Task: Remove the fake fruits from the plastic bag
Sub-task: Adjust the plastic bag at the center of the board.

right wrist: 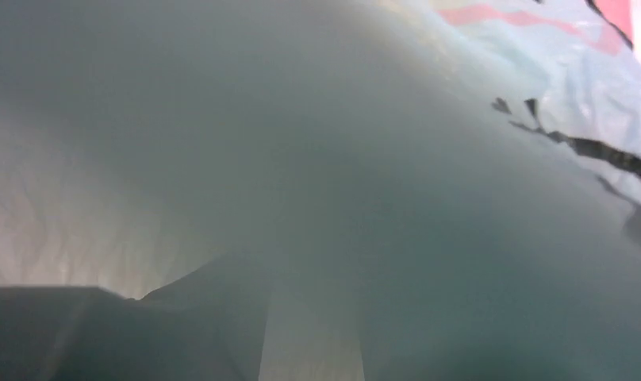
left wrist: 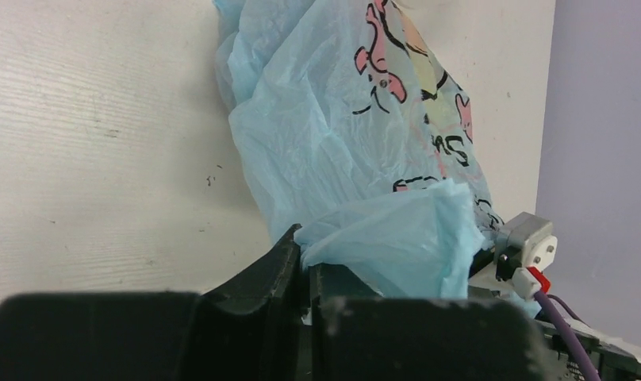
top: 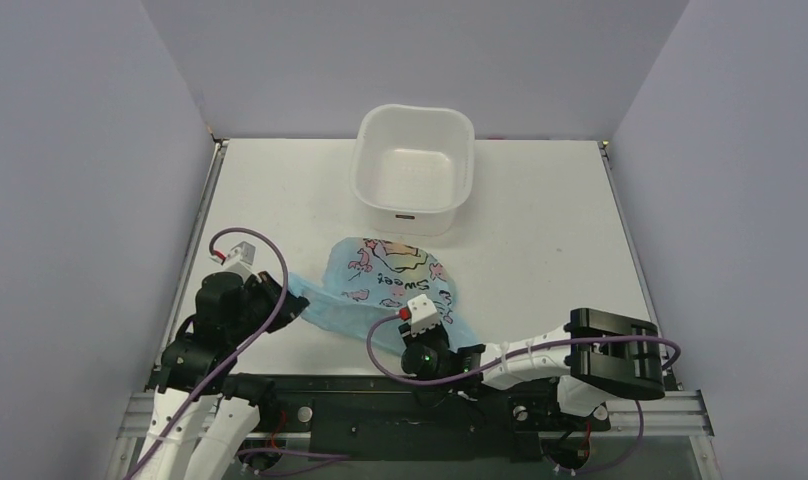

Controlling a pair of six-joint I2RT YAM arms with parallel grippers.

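Nearest in the top view, the left claw [top: 290, 303] pinches the left corner of the plastic bag [top: 380, 280], which lies on the white surface [top: 540, 220] near a tub [top: 440, 220]. The right claw [top: 438, 338] meets the bag's near edge.

Left wrist: jaws narrowed on a blue fold.

Right wrist: blurred film fills the view, so I cannot tell that claw's spread.

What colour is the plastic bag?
Light blue plastic bag, with pink and black cartoon print; left wrist view shows it best.
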